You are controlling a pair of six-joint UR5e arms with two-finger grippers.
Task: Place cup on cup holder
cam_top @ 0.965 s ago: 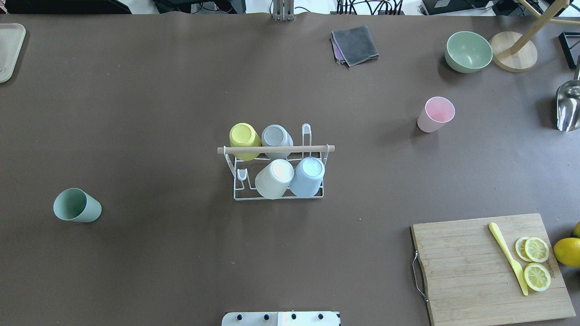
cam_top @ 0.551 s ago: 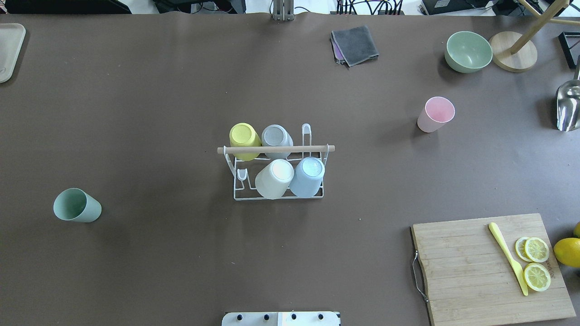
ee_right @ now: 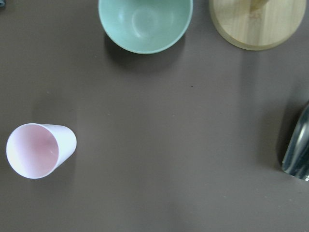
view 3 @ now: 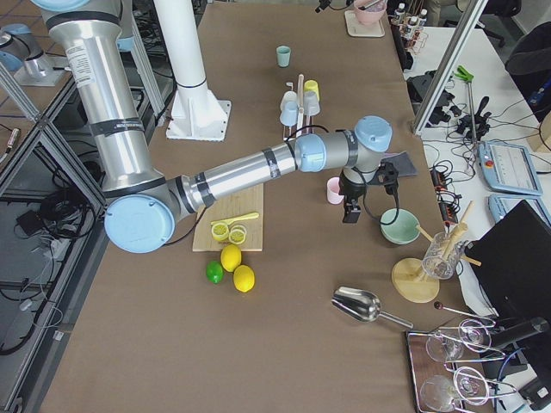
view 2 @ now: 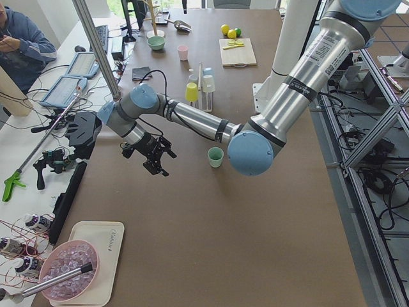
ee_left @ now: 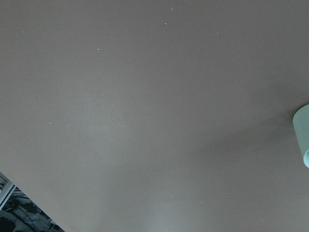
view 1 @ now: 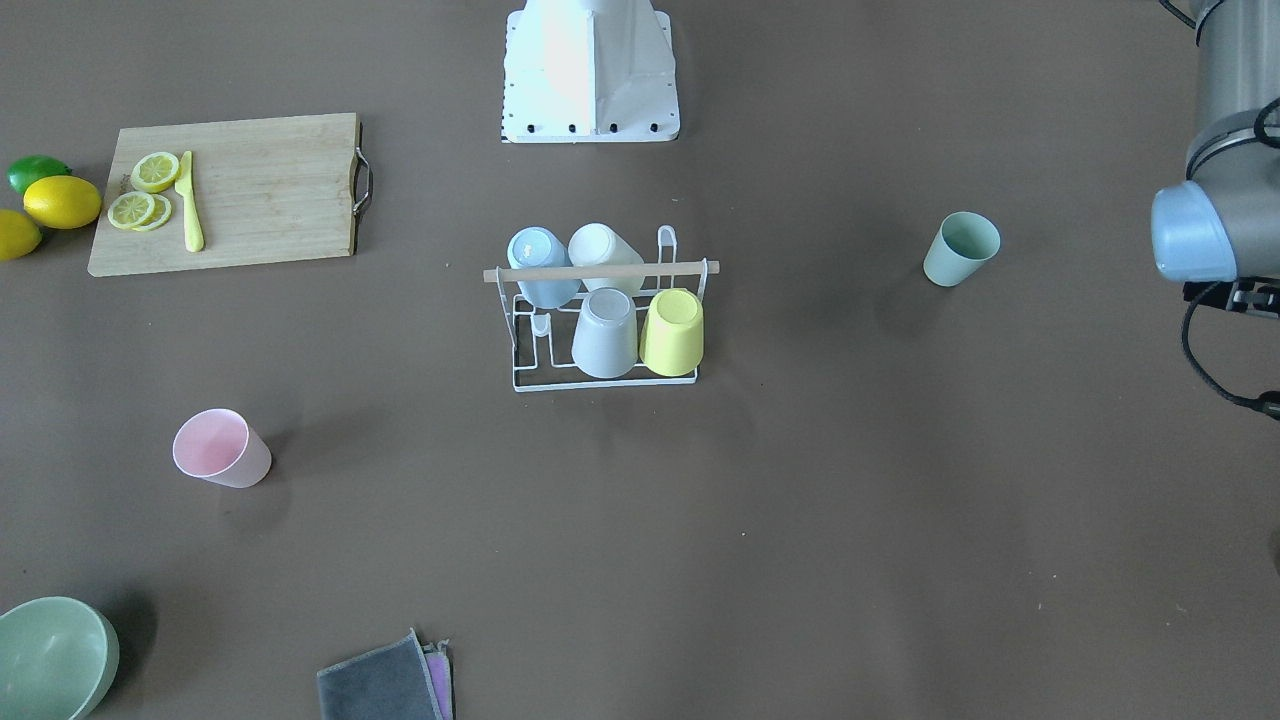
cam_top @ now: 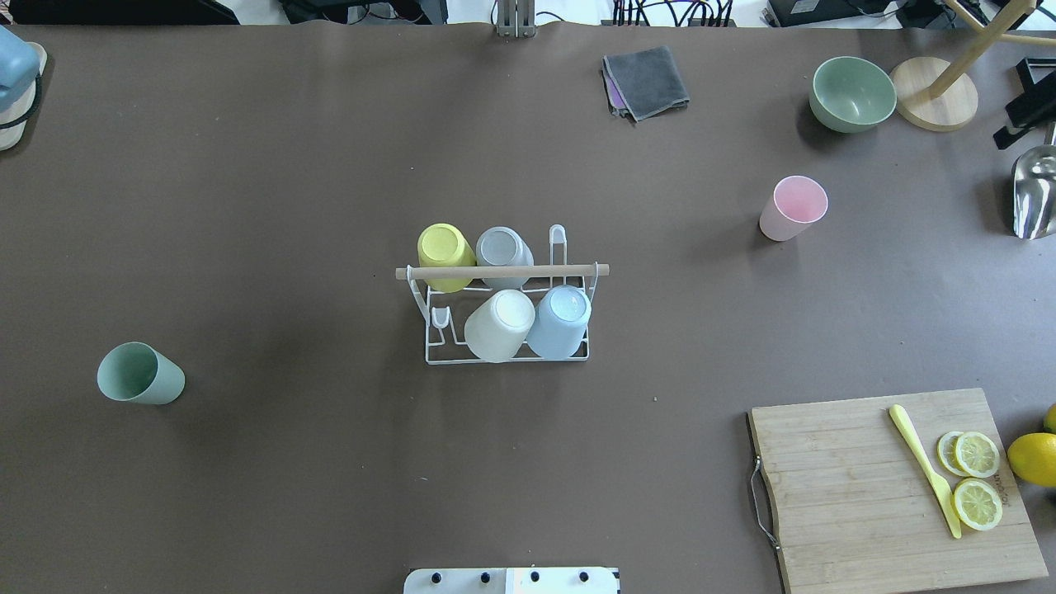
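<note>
Left pincer (view 2: 155, 155) over bare bench (cam_top: 330, 495); right pincer (view 3: 351, 209) near pink cup (cam_top: 794, 208); both open; holder (cam_top: 503, 272) mid-bench, four cups (cam_top: 499, 326) upturned on prongs; green cup (cam_top: 140, 374) well apart

Left end effector (view 2: 160, 164), right end effector (view 3: 351, 213) hover; arms outstretched.
</note>
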